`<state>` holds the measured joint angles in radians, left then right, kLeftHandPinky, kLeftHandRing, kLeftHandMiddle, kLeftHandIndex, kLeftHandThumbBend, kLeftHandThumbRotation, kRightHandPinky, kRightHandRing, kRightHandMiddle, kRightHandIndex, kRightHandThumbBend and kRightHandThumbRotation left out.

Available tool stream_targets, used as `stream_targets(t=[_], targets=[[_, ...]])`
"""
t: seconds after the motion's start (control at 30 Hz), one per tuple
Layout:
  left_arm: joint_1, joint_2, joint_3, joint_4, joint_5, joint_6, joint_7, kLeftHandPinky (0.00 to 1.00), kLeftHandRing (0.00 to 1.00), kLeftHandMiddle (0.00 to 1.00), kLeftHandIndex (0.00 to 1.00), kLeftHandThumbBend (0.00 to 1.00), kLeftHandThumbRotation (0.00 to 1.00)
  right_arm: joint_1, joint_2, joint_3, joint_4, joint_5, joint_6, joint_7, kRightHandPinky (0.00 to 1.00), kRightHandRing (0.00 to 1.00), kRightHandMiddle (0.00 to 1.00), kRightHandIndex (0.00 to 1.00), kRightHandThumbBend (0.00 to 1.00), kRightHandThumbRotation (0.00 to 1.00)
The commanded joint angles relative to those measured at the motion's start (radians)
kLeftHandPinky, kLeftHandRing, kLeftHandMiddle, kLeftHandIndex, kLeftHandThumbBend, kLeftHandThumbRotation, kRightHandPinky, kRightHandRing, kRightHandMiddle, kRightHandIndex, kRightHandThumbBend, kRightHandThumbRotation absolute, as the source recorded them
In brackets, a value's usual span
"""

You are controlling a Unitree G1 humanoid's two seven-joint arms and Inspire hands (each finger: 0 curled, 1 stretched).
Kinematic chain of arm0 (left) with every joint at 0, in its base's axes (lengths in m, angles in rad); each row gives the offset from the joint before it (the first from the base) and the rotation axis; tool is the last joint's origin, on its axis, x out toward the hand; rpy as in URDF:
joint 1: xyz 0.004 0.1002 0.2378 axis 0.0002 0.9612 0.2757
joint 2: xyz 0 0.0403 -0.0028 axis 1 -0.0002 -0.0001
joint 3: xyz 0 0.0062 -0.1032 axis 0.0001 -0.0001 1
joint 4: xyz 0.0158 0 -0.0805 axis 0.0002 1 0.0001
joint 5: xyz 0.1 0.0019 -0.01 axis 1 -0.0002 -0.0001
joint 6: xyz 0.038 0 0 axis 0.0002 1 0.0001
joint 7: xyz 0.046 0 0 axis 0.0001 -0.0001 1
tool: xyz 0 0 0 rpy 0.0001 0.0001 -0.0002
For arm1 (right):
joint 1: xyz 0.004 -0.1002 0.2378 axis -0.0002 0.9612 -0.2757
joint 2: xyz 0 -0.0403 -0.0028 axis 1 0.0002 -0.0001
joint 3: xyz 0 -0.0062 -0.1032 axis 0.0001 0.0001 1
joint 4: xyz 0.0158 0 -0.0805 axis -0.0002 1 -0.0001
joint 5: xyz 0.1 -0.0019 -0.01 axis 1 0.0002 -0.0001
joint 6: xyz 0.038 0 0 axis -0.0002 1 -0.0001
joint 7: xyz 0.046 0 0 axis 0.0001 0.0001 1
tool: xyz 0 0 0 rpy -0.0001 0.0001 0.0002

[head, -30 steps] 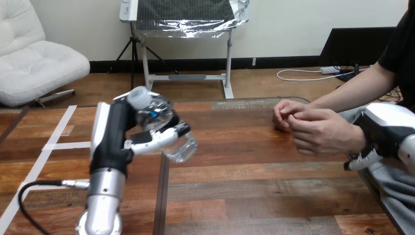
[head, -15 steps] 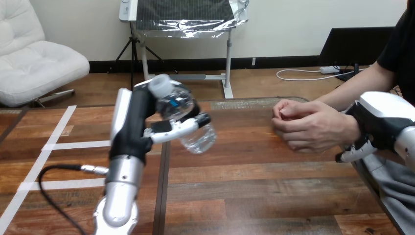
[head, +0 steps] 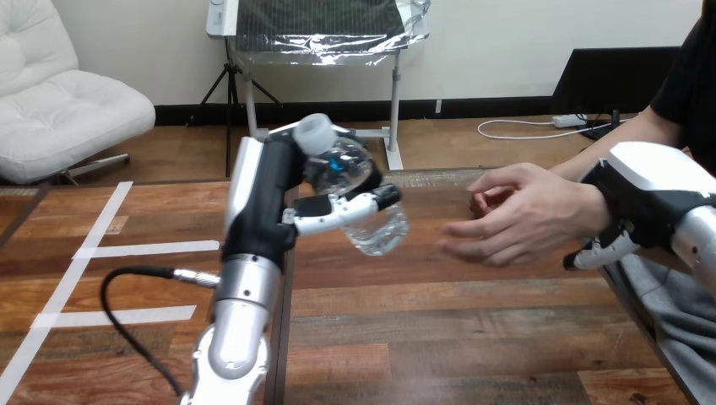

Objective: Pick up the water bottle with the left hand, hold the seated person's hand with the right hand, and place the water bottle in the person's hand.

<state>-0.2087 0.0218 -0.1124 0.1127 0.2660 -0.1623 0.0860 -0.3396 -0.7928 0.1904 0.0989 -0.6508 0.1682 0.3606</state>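
I judge the pick-up done and the handover under way: the water bottle is off the worktop, carried in the air by my left hand left of centre. That hand is clamped on the bottle, its fingers wrapped across the clear body. The bottle lies tilted, with the white cap up and to the left and the base down and to the right.

The person's hand is to the right of the bottle, held above the worktop, with the palm open and the fingers reaching left toward it. The two are near but apart, with bare wood showing between them.

My right hand sits at the person's wrist, touching it from the right side. I cannot tell from here whether it actually grips the wrist or only rests against it.

Next, as I read it, I need to carry the bottle rightward across that gap and set its lower end into the open palm. I should let go only once the person's fingers close on it. The right hand has to steady the wrist meanwhile. The slanted bottle may slip if I release it early.
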Motion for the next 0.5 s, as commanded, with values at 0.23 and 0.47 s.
stream_targets(t=[0.23,0.47], targets=[[-0.115,-0.037,-0.023,-0.051,0.006,0.02,0.005,0.4,0.4,0.41,0.46,0.66,0.0,-0.017,-0.043,-0.052,-0.098,-0.022,0.002,-0.002,0.16,0.26,0.4,0.43,0.74,0.0],[-0.127,-0.051,-0.04,-0.051,0.005,0.027,0.0,0.38,0.39,0.41,0.46,0.66,0.0,-0.009,-0.038,-0.063,-0.133,-0.011,-0.023,-0.008,0.16,0.25,0.38,0.41,0.75,0.0]])
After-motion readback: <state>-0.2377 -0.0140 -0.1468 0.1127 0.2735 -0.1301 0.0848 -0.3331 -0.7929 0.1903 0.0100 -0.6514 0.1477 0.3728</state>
